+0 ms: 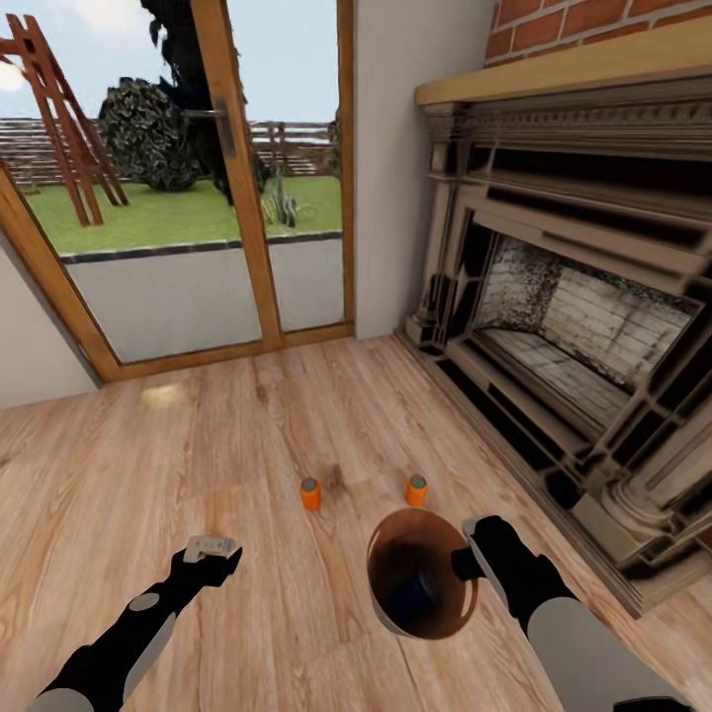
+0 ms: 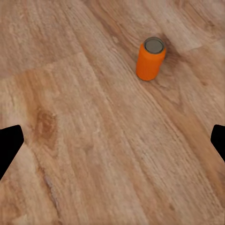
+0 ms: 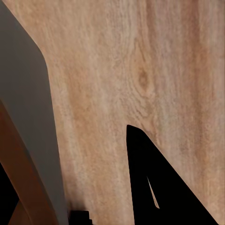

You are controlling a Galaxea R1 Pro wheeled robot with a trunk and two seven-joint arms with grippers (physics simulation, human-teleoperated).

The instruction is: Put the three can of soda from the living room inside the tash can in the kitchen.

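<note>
Head view, lower centre of the frame: the tash can (image 1: 420, 574), a round tapered bin with a brown interior, hangs above the wood floor (image 1: 247, 445), tilted so that its mouth faces the camera. A dark shape lies inside it; what it is cannot be told. The right pincer (image 1: 473, 556) pinches the bin's rim at its right edge. In the right wrist view the grey outer wall (image 3: 33, 117) and brown inner side of the bin run down the left of the frame, with one dark finger (image 3: 159, 187) outside the wall over the floorboards (image 3: 140, 70).

Two orange cans with dark grey tops stand upright on the floor just above the bin in the head view: the left can (image 1: 311, 493) at centre and the right can (image 1: 416, 489) near the bin's upper rim, the two apart from each other. The left wrist view shows one orange can (image 2: 150, 58) upright at the upper right of its frame, well clear of the fingertips (image 2: 9, 145) at the frame's two side edges.

The left pincer (image 1: 210, 549), lower left in the head view, is spread and holds nothing, poised above bare floor to the left of the left can.

Surroundings: a dark carved fireplace (image 1: 574, 326) under red brick (image 1: 583, 25) fills the right side; a wood-framed glass door (image 1: 198, 178) at upper left gives onto a lawn.
</note>
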